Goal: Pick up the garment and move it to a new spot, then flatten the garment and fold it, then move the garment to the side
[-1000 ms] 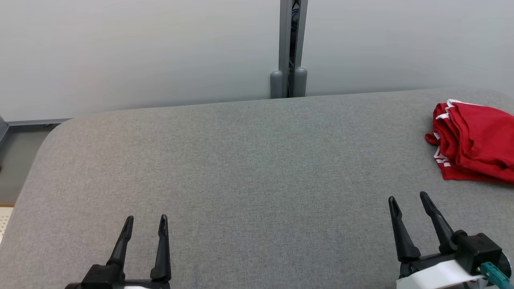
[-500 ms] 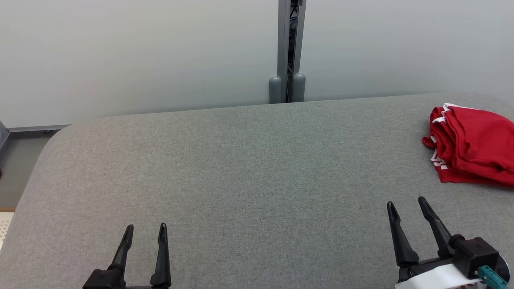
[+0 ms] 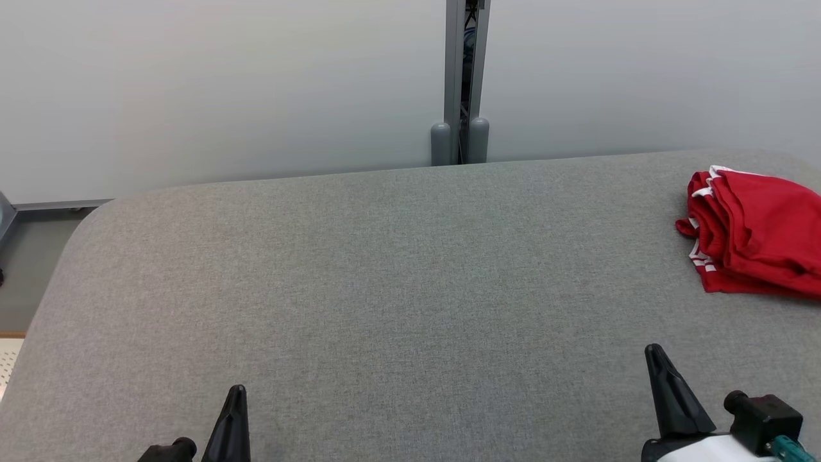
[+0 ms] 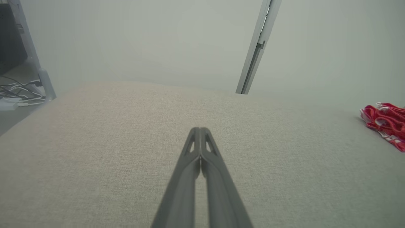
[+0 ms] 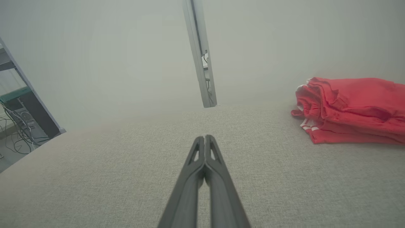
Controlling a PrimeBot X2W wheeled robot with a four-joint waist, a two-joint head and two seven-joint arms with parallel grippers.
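Observation:
The garment (image 3: pixel 757 234) is red with white stripe trim, folded into a thick bundle at the far right of the grey table (image 3: pixel 385 269). It also lies at the right edge of the left wrist view as the garment (image 4: pixel 387 125) and upper right in the right wrist view as the garment (image 5: pixel 351 109). My left gripper (image 3: pixel 236 394) is shut at the bottom left, fingers pressed together and holding nothing; the left gripper (image 4: pixel 200 129) points over bare fabric. My right gripper (image 3: pixel 655 353) is shut and empty at the bottom right, well short of the garment; the right gripper (image 5: pixel 205 137) aims left of it.
A pale wall with a grey vertical post (image 3: pixel 463 77) stands behind the table's far edge. The table's rounded left corner drops to the floor (image 3: pixel 25 256). Cables and a dark cabinet (image 5: pixel 22 120) sit beyond the table's left side.
Both grippers have gone from open to shut and drawn back toward the bottom edge. The garment has stayed put.

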